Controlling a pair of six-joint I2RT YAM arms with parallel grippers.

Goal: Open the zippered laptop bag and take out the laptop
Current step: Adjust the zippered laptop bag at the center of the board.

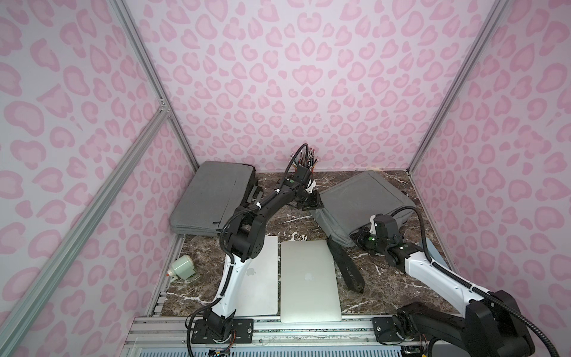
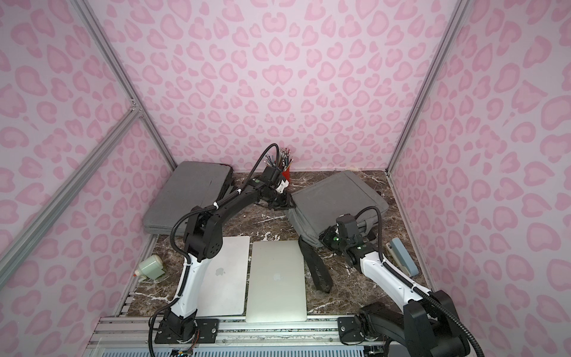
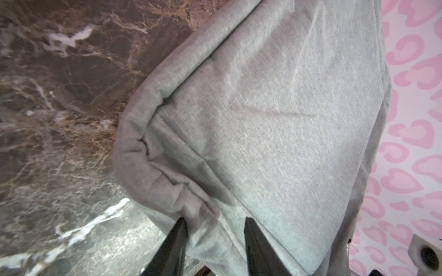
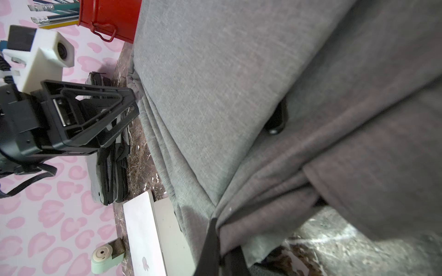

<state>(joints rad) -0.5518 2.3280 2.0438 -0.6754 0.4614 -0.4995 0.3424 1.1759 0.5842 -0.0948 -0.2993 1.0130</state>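
Robot lab test booth: pink-print panels (image 1: 278,77) on aluminium frame (image 1: 146,66), marble-look tabletop (image 1: 386,278), left arm (image 1: 238,269) and right arm (image 1: 432,272) bolted to front rail (image 1: 309,330).

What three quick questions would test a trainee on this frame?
1. How many laptops lie out on the table?
2. True or false: the right arm has its jaws wide open.
3. The left arm has its jaws at: A) the green sharpener, B) a corner of the grey bag by the right arm, C) the red pencil cup.
Key: 1 two; 2 false, they are shut on the bag's fabric; 3 B.
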